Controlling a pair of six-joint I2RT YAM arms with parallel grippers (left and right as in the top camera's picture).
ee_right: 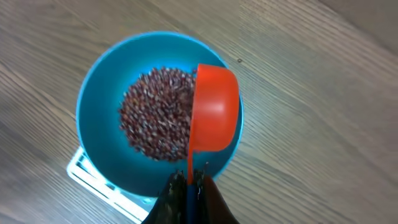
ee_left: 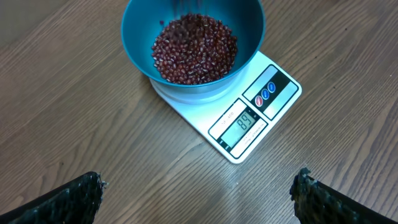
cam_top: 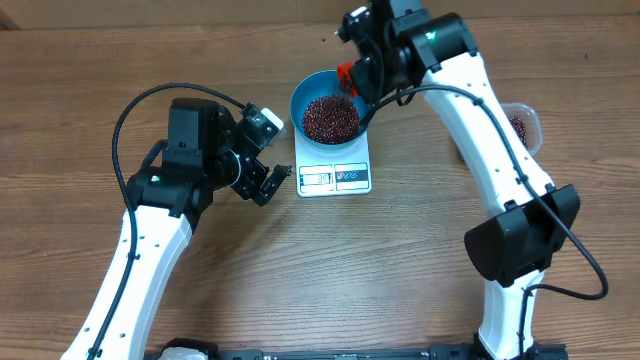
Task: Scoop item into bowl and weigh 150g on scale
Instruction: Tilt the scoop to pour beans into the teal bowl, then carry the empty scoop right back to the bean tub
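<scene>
right end effector (ee_right: 188, 179) clamped on scoop (ee_right: 214, 112)

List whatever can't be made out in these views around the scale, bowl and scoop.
- Overhead: the scale readout is too small to read; left wrist shows it clearly.
- Overhead: the right arm hides most of the clear tub.
- Right wrist: whether the scoop is empty cannot be told at this angle.
- Right wrist: the bowl covers most of the scale.
</scene>
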